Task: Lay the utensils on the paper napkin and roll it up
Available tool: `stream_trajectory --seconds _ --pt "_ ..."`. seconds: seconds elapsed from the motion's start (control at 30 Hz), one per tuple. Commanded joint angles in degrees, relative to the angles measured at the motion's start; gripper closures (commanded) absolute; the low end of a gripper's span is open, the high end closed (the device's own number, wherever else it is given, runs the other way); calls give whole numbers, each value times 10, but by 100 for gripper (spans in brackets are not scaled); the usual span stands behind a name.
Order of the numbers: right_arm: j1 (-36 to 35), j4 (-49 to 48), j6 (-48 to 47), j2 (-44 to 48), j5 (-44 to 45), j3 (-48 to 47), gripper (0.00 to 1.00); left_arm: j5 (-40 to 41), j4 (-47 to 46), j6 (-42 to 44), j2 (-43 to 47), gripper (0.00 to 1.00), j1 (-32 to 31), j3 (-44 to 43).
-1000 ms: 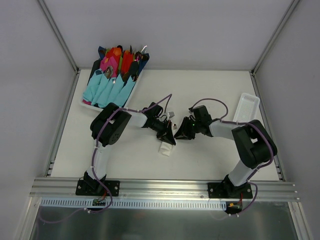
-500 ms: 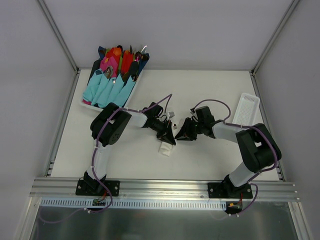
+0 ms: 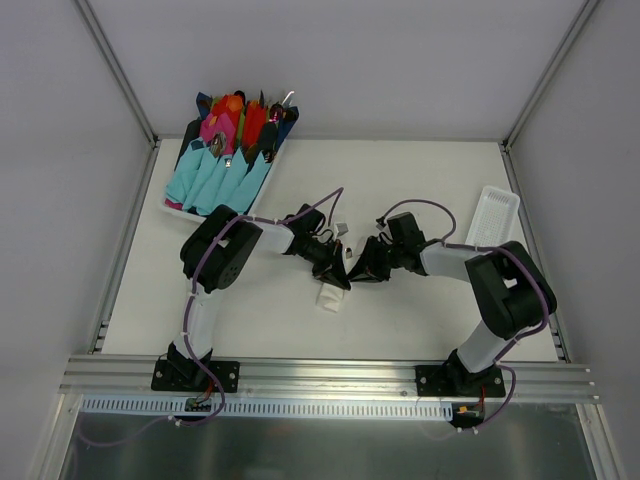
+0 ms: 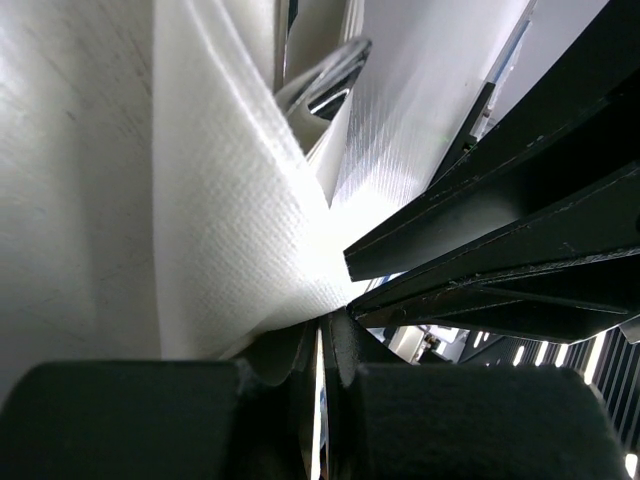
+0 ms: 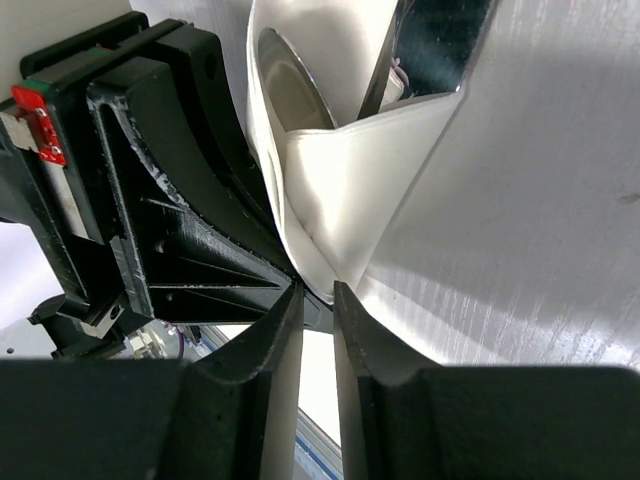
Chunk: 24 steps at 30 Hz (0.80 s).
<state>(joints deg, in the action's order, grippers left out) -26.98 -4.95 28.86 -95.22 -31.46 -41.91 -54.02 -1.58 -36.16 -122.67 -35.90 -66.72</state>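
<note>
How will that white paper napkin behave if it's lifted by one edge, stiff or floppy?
Probably floppy: the paper napkin bends in soft curved folds around the utensil. Likely light and thin, so it could tear under a hard pull. Its woven-looking texture suggests it won't be slippery.

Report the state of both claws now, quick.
Left claw: closed, pinching the thin white paper napkin.
Right claw: jaws narrowly apart at the napkin's fold; whether it grips cannot be told.
</note>
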Motion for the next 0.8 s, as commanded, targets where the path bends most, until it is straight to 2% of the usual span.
stream_trajectory --seconds 0.0,0.43,0.77 --pt "-11 -5 -18 -24 24 -7 80 77 33 43 -27 100 0 8" --pt "15 -23 -20 21 11 13 83 77 33 45 -27 100 0 8" --pt "16 -22 -29 1 10 12 96 73 33 45 -27 100 0 4"
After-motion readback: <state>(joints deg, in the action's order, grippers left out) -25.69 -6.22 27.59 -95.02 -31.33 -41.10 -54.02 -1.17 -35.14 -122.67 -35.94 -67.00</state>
